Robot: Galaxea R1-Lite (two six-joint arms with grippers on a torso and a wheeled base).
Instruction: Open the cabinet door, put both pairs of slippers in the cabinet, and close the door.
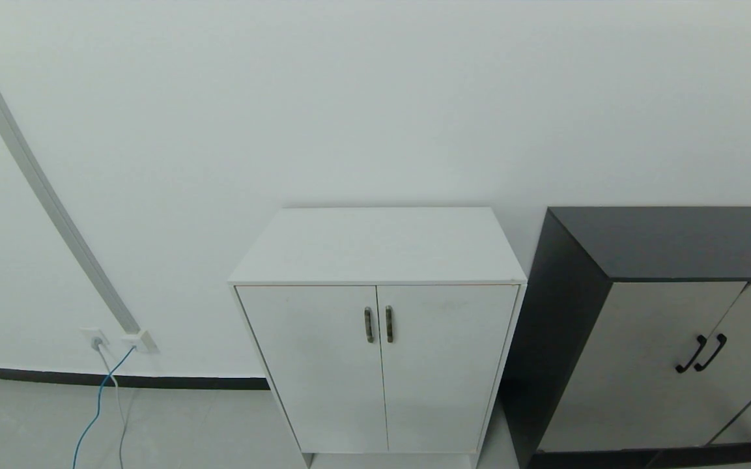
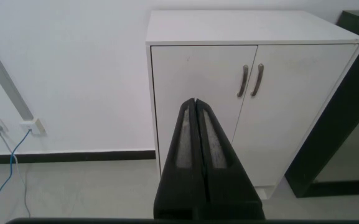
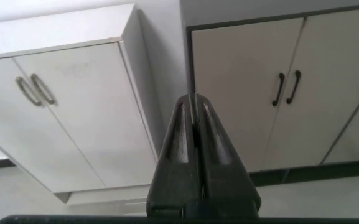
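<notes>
— Right-hand side?
— Black cabinet against the wall. Two grey doors, both shut; a pair of black handles side by side where they meet.
— Left wall?
— Grey cable trunking slants down to a wall socket. A blue cable and a white cable drop to the floor. Black skirting at the wall foot.

The right end effector was seen with its fingers pressed together, well apart from both cabinets. The white cabinet was found with both doors shut, its two handles set side by side. Just to its right a dark-framed cabinet was placed, its pale doors likewise shut and fitted with two black handles.
</notes>
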